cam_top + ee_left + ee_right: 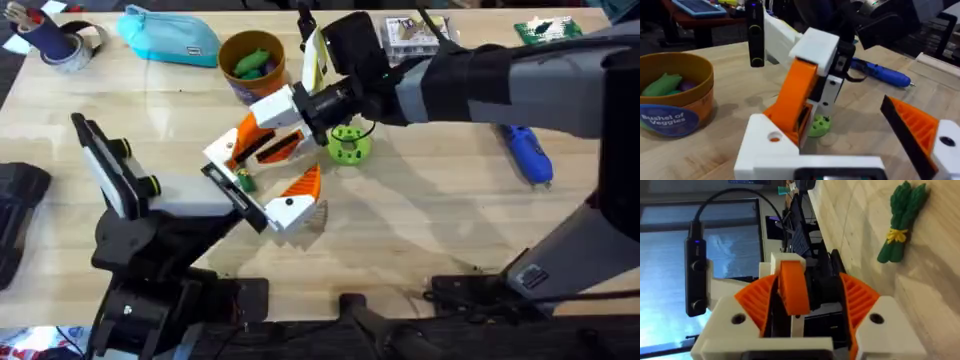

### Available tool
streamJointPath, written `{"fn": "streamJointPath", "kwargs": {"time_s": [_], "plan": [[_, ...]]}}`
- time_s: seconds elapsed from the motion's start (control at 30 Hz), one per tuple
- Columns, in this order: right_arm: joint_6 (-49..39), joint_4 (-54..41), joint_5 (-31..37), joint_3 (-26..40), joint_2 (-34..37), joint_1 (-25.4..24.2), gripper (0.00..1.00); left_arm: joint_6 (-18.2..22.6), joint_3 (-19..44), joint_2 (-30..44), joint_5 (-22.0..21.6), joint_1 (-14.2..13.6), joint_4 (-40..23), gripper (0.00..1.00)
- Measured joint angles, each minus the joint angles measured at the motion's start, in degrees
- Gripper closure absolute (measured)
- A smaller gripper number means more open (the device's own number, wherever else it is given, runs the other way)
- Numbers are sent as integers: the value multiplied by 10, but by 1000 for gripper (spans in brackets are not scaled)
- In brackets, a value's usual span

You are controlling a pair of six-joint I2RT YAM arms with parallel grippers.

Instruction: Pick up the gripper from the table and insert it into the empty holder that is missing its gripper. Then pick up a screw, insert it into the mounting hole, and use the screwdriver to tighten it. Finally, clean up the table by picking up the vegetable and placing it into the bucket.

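My right gripper (801, 297) is opening around the orange gripper (792, 287), reaching across the table middle (258, 142). The orange gripper rests against the white holder (771, 145) of my left gripper (265, 172). I cannot tell whether it is seated. My left gripper stands open, its one orange finger (917, 127) well apart from the holder. The blue screwdriver (528, 155) lies at the right. A green bundled vegetable (900, 222) lies on the table. The bucket (250, 62) stands behind, with vegetables inside. No screw can be made out.
A lime-green disc (348, 145) sits right beside the two grippers. At the back lie a light blue pouch (170, 38), a dark cup of pens (50, 42) and a clear box (412, 35). Bare wood stretches between the disc and the screwdriver.
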Motion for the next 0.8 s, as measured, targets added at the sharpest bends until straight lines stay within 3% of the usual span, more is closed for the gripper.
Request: {"fn": "streamJointPath", "kwargs": {"time_s": [0.5,0.63,0.8], "plan": [[-2,0,-12,-4,0,-38,106,8,0,0,48,-11,-1,9],[-2,-1,-8,-4,0,-55,11,8,0,0,51,-11,-1,9],[-2,-3,1,-4,0,-84,7,9,0,0,56,-11,-1,9]]}}
